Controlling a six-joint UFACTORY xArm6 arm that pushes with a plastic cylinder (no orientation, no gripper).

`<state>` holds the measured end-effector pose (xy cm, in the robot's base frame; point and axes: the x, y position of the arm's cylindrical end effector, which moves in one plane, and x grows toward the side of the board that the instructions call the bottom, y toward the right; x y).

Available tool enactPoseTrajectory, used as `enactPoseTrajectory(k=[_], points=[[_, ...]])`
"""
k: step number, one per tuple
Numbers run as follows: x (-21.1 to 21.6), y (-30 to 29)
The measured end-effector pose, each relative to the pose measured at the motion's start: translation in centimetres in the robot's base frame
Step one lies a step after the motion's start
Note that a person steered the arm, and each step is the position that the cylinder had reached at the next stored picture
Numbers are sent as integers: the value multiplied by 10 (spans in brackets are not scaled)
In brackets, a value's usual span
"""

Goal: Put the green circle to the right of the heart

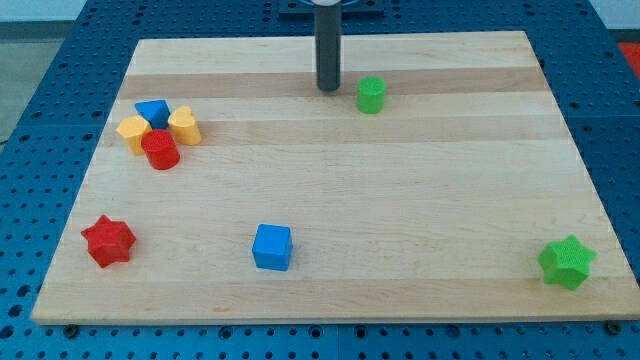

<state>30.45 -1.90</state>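
The green circle point(371, 95) is a short green cylinder near the view's top, a little right of centre. The yellow heart point(185, 125) sits far to its left in a tight cluster at the view's upper left. My tip point(328, 88) stands just left of the green circle, with a small gap between them. The heart touches the red cylinder point(160, 150) and lies beside the blue triangle point(152, 112).
A yellow pentagon-like block point(133, 132) completes the cluster at the upper left. A red star point(108, 241) lies at the lower left, a blue cube point(272, 247) at the lower middle, a green star point(567, 262) at the lower right. The wooden board point(400, 200) ends near each.
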Motion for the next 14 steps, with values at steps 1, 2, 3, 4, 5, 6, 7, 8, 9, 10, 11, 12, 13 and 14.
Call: enactPoseTrajectory(k=[1,2,3,4,5,6,7,8,9,10,11,12,13,14], points=[[4,-28],[4,-31],[-11,-16],[-13,25],[-30,57],[-25,80],[-16,80],[1,51],[6,16],[-7,30],[-6,71],[9,66],[27,0],[33,-52]])
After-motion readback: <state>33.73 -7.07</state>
